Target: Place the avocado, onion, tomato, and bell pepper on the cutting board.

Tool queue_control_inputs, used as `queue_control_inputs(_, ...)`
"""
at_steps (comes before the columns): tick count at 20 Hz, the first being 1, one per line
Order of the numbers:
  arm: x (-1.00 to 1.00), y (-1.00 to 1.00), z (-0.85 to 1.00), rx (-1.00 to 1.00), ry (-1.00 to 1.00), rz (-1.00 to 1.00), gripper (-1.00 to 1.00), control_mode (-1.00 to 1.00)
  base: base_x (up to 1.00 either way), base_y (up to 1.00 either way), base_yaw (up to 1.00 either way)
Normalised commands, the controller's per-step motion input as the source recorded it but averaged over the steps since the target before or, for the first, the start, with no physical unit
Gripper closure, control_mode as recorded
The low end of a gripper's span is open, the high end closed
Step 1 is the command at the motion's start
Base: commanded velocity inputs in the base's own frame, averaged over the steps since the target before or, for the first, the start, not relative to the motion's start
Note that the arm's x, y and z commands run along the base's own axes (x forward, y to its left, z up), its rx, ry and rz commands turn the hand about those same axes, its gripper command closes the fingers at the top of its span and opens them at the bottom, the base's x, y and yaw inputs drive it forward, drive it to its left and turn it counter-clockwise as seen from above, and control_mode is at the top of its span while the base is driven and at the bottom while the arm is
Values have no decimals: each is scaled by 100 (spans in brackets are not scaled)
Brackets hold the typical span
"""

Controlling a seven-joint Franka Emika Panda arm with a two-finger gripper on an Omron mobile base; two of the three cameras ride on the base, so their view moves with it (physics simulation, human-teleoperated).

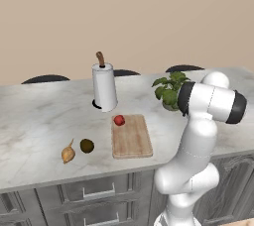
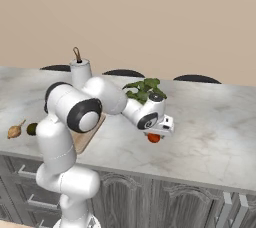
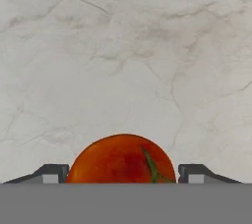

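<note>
The gripper point(image 3: 123, 174) straddles the tomato point(image 3: 120, 159), one fingertip point(image 3: 54, 173) tight to each flank; I can't tell whether they're pinching it yet. It sits on the bare marble counter point(image 3: 123, 61). I'd squeeze at its widest girth, then lift straight up. The cutting board point(image 1: 131, 138) lies toward 9 o'clock, with the avocado point(image 1: 87, 145) and the onion point(image 1: 68, 154) beyond.

counter point(image 1: 39, 121): pale veined marble — smooth, matt
cutting board point(image 1: 131, 138): light wood, visible grain
tomato point(image 3: 122, 160): glossy red-orange skin
</note>
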Motion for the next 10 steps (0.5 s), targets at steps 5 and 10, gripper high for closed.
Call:
queue_control_inputs(5,-1,0,1,0,0,0,100,-100,0,0,0)
queue_control_inputs(10,-9,0,48,1,-8,1,100,-100,0,0,0)
